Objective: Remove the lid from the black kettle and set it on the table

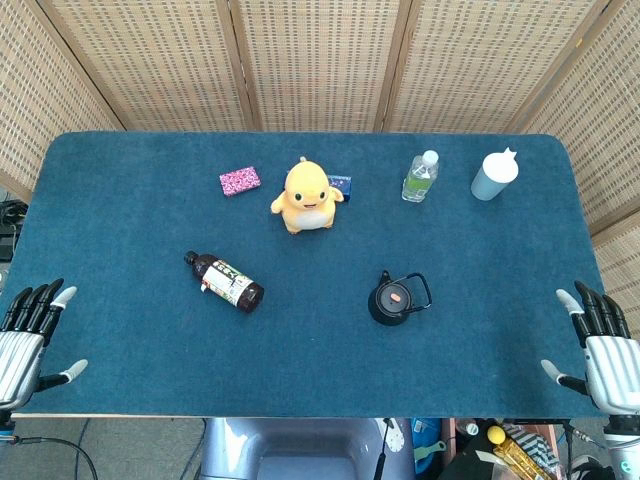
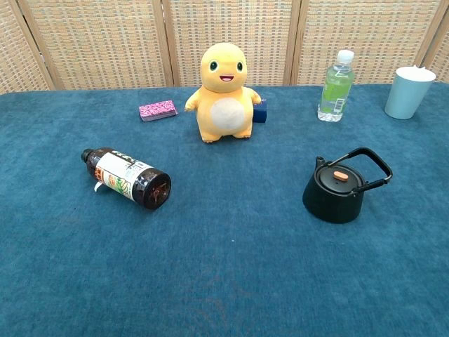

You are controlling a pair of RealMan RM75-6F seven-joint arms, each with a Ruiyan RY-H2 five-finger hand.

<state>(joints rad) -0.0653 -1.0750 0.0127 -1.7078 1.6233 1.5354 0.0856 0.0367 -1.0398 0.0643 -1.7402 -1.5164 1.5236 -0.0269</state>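
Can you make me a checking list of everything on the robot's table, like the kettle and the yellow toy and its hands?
Surface: blue cloth table, flat, nothing spilled.
Job's things: black kettle upright on the robot's right side; lid with its orange knob on the kettle, handle tilted back.
Clutter: dark bottle lying on its side; yellow toy standing; pink box beside it; blue box behind the toy; water bottle and pale cup upright at the back.
Hands: left hand and right hand at the near table corners, fingers apart, holding nothing.
Cables: a dark cable below the table's near left edge.
Surroundings: woven screens behind the table.
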